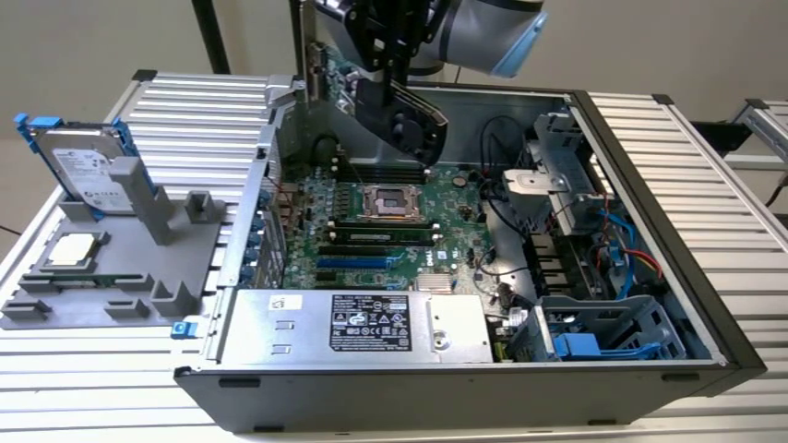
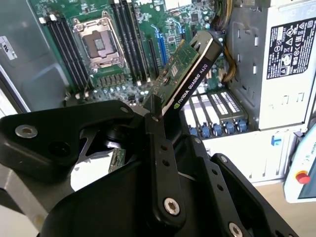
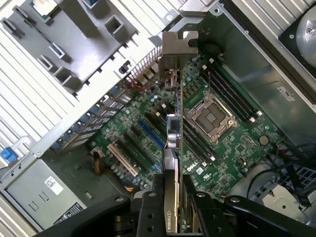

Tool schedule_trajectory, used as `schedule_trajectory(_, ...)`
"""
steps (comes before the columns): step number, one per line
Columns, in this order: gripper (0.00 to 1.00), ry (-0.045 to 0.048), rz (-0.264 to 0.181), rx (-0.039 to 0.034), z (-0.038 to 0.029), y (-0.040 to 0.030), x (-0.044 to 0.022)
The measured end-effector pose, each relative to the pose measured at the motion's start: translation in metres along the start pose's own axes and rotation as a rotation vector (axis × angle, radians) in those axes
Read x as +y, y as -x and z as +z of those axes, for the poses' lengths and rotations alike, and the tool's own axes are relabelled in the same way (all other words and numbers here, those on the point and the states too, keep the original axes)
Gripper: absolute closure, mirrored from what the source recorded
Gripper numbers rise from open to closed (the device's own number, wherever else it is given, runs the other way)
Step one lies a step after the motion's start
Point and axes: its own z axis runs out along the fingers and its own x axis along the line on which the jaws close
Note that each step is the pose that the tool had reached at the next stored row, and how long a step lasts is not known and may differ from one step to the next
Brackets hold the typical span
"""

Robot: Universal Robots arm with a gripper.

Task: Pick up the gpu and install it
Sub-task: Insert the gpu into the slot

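Observation:
My gripper (image 1: 391,69) hangs at the top of the exterior view, shut on the gpu (image 1: 412,125), a green card with a black cooler. The card is tilted in the air above the motherboard (image 1: 369,221) of the open computer case (image 1: 689,277). In the second wrist view the black fingers (image 2: 159,148) clamp the gpu (image 2: 190,74) by its near end, over the memory slots. In the first wrist view the gpu (image 3: 173,140) is seen edge-on, with its silver bracket (image 3: 178,49) at the far end. The blue expansion slot (image 3: 150,136) lies beside it, below the card.
A grey fixture (image 1: 136,277) at the exterior view's left holds a silver hard drive with blue rails (image 1: 87,171) and a square CPU chip (image 1: 72,249). Inside the case are the power supply (image 1: 369,323), a drive cage (image 1: 597,332), cables (image 1: 615,258) and the empty CPU socket (image 1: 391,201).

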Motion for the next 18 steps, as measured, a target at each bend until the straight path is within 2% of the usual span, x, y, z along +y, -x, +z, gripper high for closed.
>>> schedule_trajectory(18,1.00,0.0007,-0.115,0.0053,-0.0001,0.0012,-0.0012)
